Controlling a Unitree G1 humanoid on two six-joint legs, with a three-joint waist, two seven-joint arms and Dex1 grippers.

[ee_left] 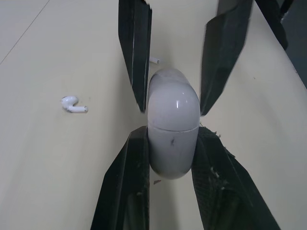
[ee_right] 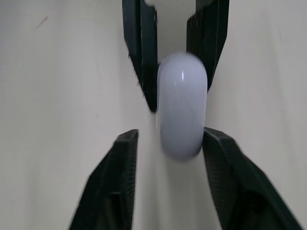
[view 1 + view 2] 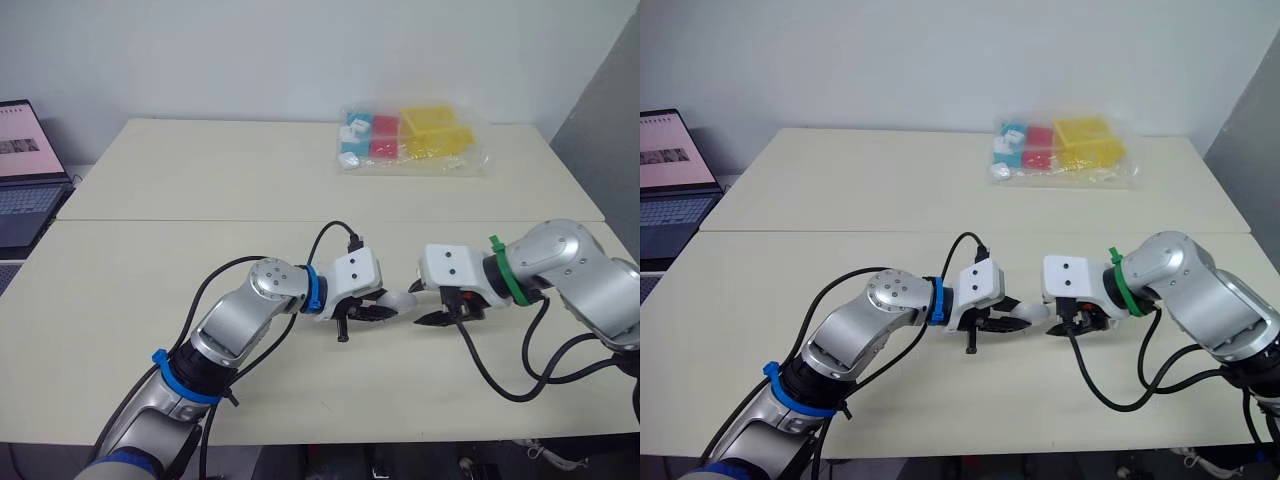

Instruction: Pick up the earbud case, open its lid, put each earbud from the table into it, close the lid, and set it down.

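Observation:
My left gripper (image 1: 171, 132) is shut on the white earbud case (image 1: 172, 139), pinching its lower half and holding it just above the table near the front middle (image 3: 400, 300). The case's lid is closed. My right gripper (image 2: 170, 134) faces it from the other side, open, with one black finger on each side of the lid end (image 2: 181, 105) and a small gap on one side. One loose white earbud (image 1: 73, 104) lies on the table beside the case. A second small white piece (image 1: 154, 60), probably the other earbud, lies behind the right gripper's fingers.
A clear plastic bag (image 3: 410, 138) of blue, red and yellow items lies at the table's far side. An open laptop (image 3: 25, 170) stands off the left edge. A seam (image 3: 200, 221) runs across the cream table (image 3: 150, 330).

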